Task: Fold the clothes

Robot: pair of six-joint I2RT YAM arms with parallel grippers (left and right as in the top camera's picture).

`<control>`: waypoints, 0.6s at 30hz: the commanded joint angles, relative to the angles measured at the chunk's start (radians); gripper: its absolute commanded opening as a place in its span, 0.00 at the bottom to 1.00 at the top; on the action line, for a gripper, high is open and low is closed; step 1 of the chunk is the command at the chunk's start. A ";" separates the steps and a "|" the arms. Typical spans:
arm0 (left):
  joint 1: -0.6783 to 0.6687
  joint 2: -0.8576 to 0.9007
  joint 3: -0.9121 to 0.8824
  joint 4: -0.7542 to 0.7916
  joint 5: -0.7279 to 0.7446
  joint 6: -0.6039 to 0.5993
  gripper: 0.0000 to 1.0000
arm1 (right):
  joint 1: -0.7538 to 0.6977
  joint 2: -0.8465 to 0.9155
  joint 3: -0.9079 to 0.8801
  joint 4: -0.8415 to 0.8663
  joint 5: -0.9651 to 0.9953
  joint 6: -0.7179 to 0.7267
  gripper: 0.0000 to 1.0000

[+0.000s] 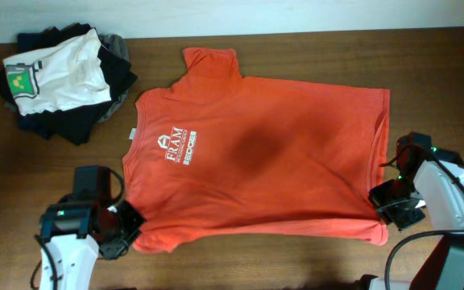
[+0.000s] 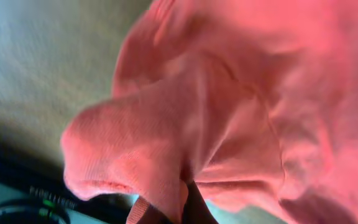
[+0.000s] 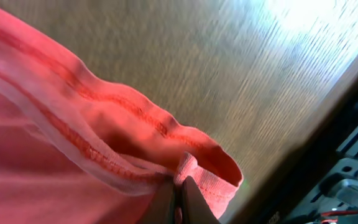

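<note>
Dark wood table is carrying the whole workspace; left gripper is pinching shut on the near sleeve at 7 o'clock, its fingertips closed with red-orange fabric bunching over them; right gripper is clamping shut on the hem corner at 4 o'clock, the stitched edge curling between its fingers; T-shirt is lying spread flat at centre, lettering facing up; collar is pointing to 9 o'clock, hem to 3 o'clock, long axis running 9 to 3; far sleeve is sticking out toward 12 o'clock; no fold is showing yet; judging the first fold as only being set up, all folding remaining; pile of folded garments is sitting well apart at 10 o'clock.
</note>
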 commanded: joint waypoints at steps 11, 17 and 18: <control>-0.015 0.030 0.042 0.428 -0.031 0.024 0.01 | -0.005 0.003 0.024 0.111 -0.028 0.006 0.04; -0.079 0.169 0.042 0.526 -0.032 0.024 0.01 | -0.005 0.003 0.031 0.217 -0.039 0.006 0.04; -0.088 0.200 0.042 0.550 -0.032 0.024 0.01 | -0.005 0.003 0.038 0.229 -0.039 0.007 0.04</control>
